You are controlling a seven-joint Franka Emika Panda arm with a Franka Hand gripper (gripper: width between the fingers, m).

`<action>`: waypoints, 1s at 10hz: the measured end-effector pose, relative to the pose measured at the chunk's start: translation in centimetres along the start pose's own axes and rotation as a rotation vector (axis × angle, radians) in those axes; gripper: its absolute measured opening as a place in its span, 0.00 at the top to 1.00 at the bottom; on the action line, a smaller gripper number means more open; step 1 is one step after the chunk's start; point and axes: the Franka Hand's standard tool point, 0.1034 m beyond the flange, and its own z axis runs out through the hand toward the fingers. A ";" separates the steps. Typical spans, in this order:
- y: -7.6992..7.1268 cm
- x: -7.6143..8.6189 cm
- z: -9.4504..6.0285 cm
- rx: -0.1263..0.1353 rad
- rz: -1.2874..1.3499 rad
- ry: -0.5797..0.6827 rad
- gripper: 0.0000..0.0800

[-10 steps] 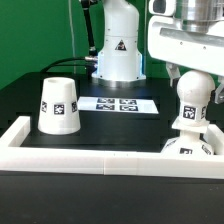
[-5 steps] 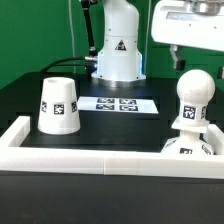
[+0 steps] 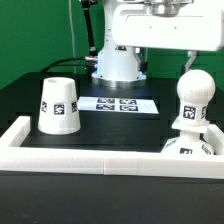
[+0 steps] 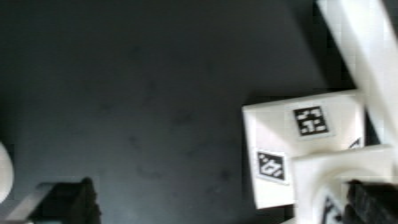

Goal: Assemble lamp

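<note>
A white lamp bulb (image 3: 192,103) with marker tags stands upright on the lamp base (image 3: 190,148) at the exterior view's right, by the front wall. The white cone-shaped lamp hood (image 3: 58,105) stands apart at the left. My gripper (image 3: 188,60) hangs to the left of the bulb, clear of it. In the wrist view its dark fingers (image 4: 68,200) stand wide apart with nothing between them; the gripper (image 4: 217,205) is open and empty. The tagged white base (image 4: 311,125) and part of the bulb show beside one finger.
The marker board (image 3: 120,103) lies flat mid-table in front of the arm's white pedestal (image 3: 118,55). A white fence wall (image 3: 100,160) runs along the front and the left side. The tabletop is black.
The gripper has moved away from the bulb, toward the exterior view's left. The bulb stays upright on the base. The hood has not moved.
</note>
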 end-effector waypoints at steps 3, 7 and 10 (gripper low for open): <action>0.3 0.5 0.3 0.004 0.055 -0.049 0.13; 3.4 0.4 0.8 -0.002 -0.042 -0.048 0.13; 8.3 1.7 0.5 -0.007 -0.073 0.002 0.13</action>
